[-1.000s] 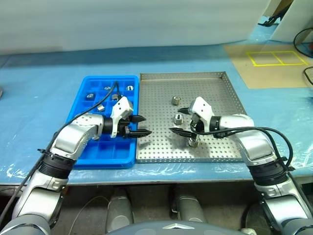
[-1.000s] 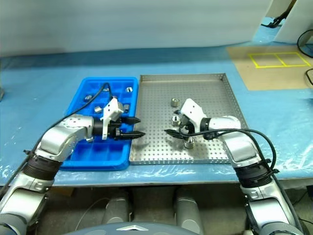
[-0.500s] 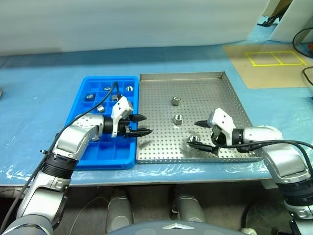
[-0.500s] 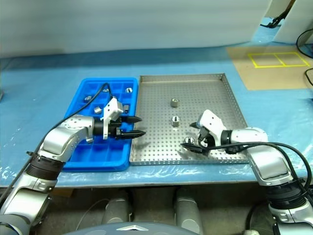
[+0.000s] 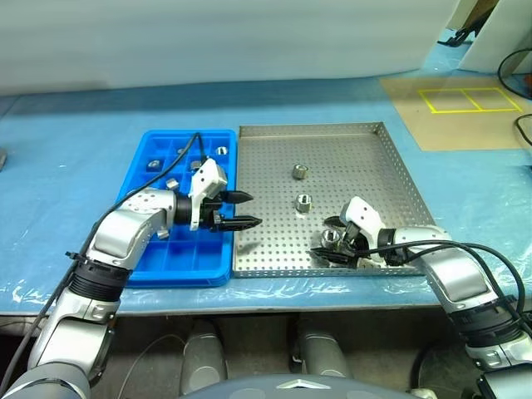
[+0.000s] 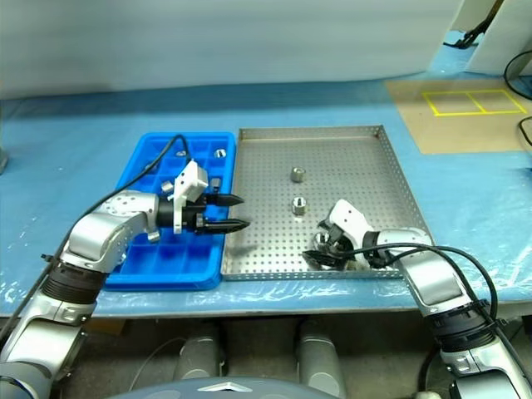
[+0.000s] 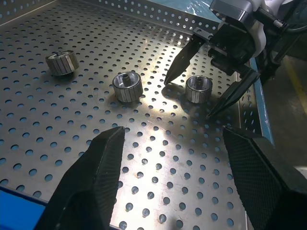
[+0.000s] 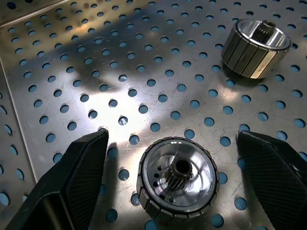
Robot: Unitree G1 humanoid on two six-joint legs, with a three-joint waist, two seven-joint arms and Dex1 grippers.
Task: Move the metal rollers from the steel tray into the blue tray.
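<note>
Rollers: three lie on the steel tray point(image 5: 374, 158); the nearest roller point(image 5: 331, 238) sits by its front edge, between my right claw's point(image 5: 334, 239) open fingers. Next I judge: close, lift, cross to the blue tray point(image 5: 179, 259). My left claw point(image 5: 239, 209) waits open.

A long counter covered in light blue plastic sheeting point(image 5: 75, 166) runs beneath a pale white wall point(image 5: 208, 41). At far right lies a brown cardboard sheet point(image 5: 457, 120) marked with yellow taped rectangles point(image 5: 472, 99).
</note>
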